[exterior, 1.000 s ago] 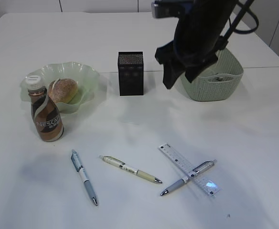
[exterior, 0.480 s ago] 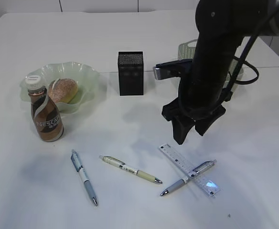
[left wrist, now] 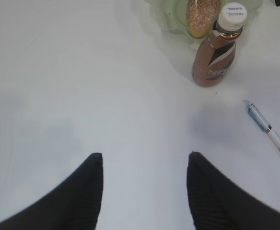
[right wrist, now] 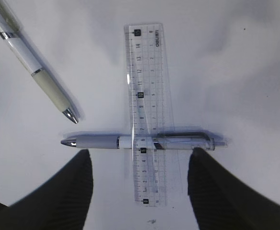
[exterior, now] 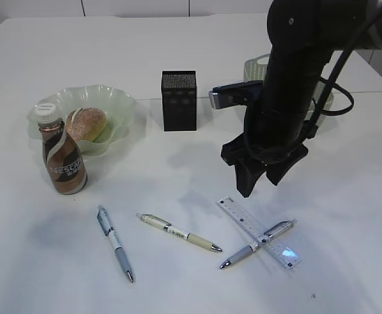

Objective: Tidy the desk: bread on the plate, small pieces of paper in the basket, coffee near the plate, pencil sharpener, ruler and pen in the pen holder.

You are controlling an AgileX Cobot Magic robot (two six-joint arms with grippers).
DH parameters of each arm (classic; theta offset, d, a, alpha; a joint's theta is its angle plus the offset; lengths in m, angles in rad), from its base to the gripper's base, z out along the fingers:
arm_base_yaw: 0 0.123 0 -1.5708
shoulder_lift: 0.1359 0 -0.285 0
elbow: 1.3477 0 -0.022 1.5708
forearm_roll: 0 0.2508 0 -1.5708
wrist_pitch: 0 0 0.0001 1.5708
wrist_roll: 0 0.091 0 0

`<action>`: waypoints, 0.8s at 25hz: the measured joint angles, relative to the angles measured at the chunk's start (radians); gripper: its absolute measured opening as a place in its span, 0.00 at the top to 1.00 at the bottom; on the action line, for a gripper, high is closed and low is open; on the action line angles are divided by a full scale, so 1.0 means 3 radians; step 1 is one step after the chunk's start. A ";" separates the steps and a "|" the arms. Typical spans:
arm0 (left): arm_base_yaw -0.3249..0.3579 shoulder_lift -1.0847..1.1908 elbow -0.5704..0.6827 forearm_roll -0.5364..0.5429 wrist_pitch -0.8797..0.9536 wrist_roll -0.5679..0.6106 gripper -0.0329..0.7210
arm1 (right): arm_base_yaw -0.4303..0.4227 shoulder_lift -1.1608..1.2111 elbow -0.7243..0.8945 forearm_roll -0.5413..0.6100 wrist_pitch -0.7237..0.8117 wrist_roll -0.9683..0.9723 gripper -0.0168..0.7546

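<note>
We have swung our right hand (exterior: 256, 190), open and empty, down from the basket (exterior: 253, 67) to hover over the ruler (exterior: 258, 231) crossing 1 pen (exterior: 257, 244), lower right: next pickup.

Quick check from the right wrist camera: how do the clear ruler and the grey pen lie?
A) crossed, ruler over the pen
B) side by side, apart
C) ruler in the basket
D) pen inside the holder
A: the ruler crosses the grey pen, whose barrel shows through the clear plastic.
</note>
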 joint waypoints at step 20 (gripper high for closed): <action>0.0000 0.0000 0.0000 0.0000 -0.0067 0.0000 0.44 | 0.0013 0.0329 0.0000 0.0008 -0.0015 0.0000 0.34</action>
